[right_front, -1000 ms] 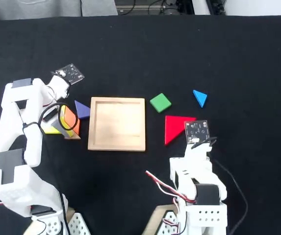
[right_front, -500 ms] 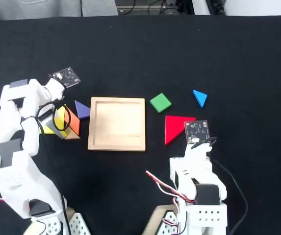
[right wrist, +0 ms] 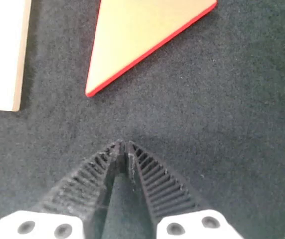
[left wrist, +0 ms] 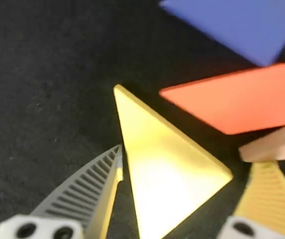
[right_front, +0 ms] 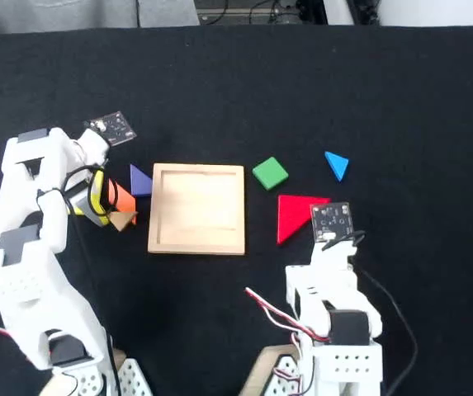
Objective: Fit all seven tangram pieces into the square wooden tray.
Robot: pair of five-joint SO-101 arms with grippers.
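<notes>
Left gripper [left wrist: 192, 160]: open around the yellow triangle [left wrist: 164, 174], one ribbed finger on each side; at the left of the high view, well short of the tray's left wall.
Yellow triangle: lying flat in the open claw, one corner pointing away from it; just beside the orange piece [left wrist: 237, 102] and a tan piece [left wrist: 274, 144].
Right gripper [right wrist: 125, 147]: pinched shut on nothing, low over the black cloth [right wrist: 241, 124], near the red triangle [right wrist: 142, 35]; lower right of centre in the high view.
Wooden tray [right_front: 196, 208]: centre of the high view, bare inside, with no piece seated.
Loose pieces: violet triangle [right_front: 140, 181] by the tray's upper-left corner; green square [right_front: 270, 173] and small blue triangle [right_front: 336, 164] to the tray's upper right.
Risk, slip: likely under a squeeze on sloping edges; wedge shape apt to squirt out or twist.
Risk, snag: possible knock to the orange or tan piece, crowded beside the claw.
Risk, seating: piece, if tilted, apt to catch on the tray rim rather than lie flat.
</notes>
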